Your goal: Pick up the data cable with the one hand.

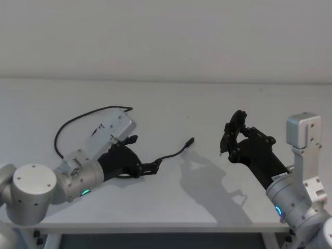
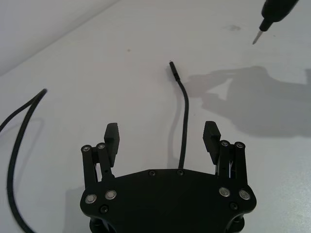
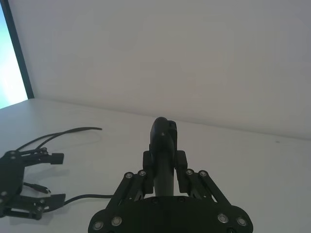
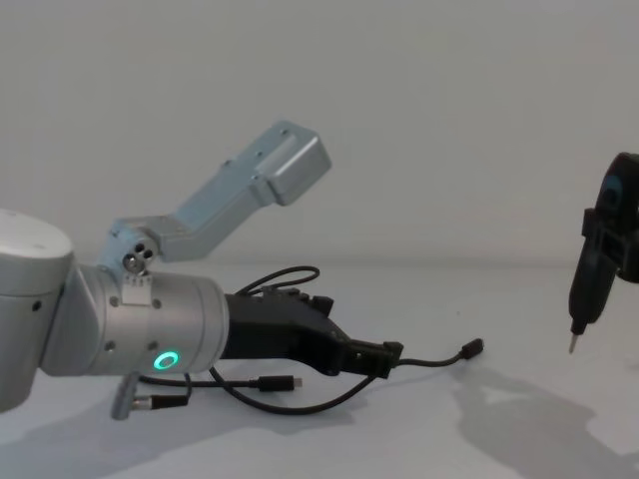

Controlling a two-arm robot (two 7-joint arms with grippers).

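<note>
Head view: white table (image 1: 155, 104), pale wall (image 1: 166, 36); left pincer (image 1: 154, 167) wide astride data cable (image 1: 174, 153); right pincer (image 1: 232, 137) clamps tool (image 1: 238, 118).

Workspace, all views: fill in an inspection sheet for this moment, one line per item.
Surface: white table, bare apart from the cable.
Job's things: cable lies flat, looping at the back, one plug free out in front of the left hand.
Clutter: none; the silver plug under the left arm is the cable's other end.
Hands: left hand open, low over the table, one finger on each side of the cable, not closed on it; right hand raised, shut on a black tool with a metal tip.
Cables: that one cable, nothing more seen.
Surroundings: plain wall.
</note>
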